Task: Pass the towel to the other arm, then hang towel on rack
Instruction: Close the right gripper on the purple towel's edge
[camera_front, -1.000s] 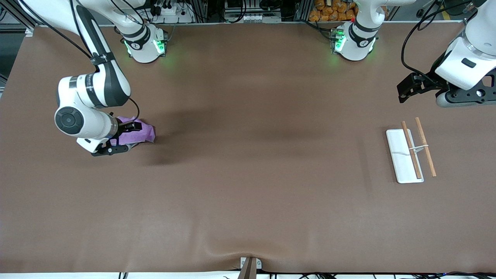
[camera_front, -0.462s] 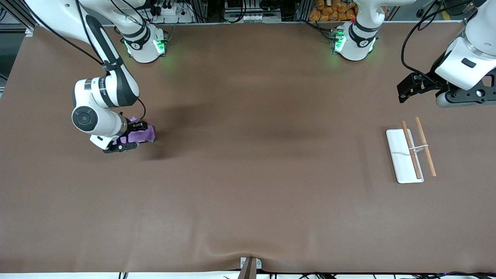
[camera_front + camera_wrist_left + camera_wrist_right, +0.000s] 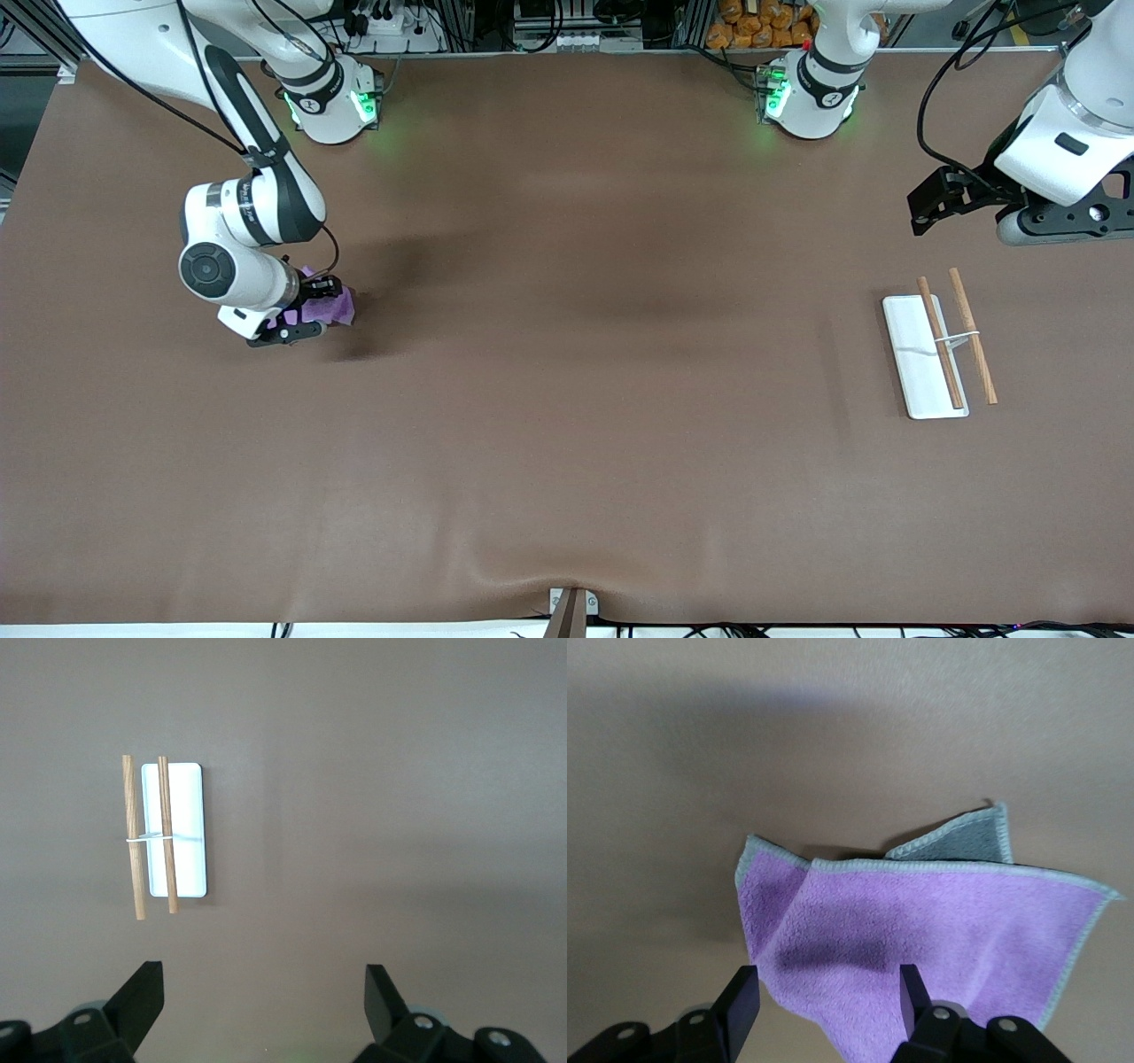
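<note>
The purple towel [image 3: 332, 308] lies on the brown table at the right arm's end, a grey corner folded up in the right wrist view [image 3: 921, 930]. My right gripper [image 3: 306, 310] is low over it, open, one finger near an edge of the cloth [image 3: 827, 997], the other over its middle. The rack [image 3: 923, 356], a white tray with two wooden rods [image 3: 973, 335], sits at the left arm's end and shows in the left wrist view [image 3: 177, 837]. My left gripper [image 3: 263, 992] is open and empty, held high above the table near the rack, where the left arm waits [image 3: 952, 202].
The brown mat [image 3: 567, 399] covers the whole table. The arms' bases [image 3: 332, 102] stand along the table edge farthest from the front camera. A small bracket [image 3: 571, 607] sits at the table edge nearest the front camera.
My right arm has moved toward the table's middle and lowered onto the towel, covering more of it. The towel, rack and left arm have not moved.
</note>
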Robot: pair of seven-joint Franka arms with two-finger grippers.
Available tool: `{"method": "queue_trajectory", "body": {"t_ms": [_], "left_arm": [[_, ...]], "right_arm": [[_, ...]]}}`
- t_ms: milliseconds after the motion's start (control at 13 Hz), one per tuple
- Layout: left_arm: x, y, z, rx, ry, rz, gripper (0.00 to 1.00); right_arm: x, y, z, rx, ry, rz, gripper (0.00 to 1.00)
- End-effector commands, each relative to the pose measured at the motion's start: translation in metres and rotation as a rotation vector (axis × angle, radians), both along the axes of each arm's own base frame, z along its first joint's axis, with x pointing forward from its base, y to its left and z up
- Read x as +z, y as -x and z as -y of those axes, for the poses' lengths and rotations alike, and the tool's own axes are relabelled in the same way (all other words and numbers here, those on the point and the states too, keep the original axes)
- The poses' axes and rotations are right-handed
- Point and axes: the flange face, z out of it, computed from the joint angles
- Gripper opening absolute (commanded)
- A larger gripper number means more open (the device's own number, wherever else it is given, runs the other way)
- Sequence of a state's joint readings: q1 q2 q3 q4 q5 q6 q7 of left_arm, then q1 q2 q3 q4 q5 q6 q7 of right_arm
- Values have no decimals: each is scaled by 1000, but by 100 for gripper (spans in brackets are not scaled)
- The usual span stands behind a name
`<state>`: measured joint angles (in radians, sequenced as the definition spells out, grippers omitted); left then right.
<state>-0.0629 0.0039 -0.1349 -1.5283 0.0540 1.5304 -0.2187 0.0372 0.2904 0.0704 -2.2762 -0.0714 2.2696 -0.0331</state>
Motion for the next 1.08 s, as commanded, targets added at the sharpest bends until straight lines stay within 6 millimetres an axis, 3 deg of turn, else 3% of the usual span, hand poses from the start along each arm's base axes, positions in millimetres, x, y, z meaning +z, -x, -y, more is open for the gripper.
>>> {"method": "queue_trajectory", "body": {"t_ms": [0, 231, 308, 615, 1000], "left_arm": [[2, 1, 1, -10, 11, -2, 100], [4, 2, 3, -12, 23, -2, 100], [3, 2, 3, -13, 24, -4, 100], [-1, -1, 5, -14, 25, -5, 100], [-1, -1, 5, -16, 25, -5, 100]], "right_arm": [[-13, 6, 2, 18, 2, -6, 73], [-18, 9, -5, 16, 0, -13, 71], [-20, 12, -11, 27, -1, -8, 64], [-20, 11, -7, 20, -1, -7, 2], [-8, 7, -5, 6, 1, -9, 0]]}}
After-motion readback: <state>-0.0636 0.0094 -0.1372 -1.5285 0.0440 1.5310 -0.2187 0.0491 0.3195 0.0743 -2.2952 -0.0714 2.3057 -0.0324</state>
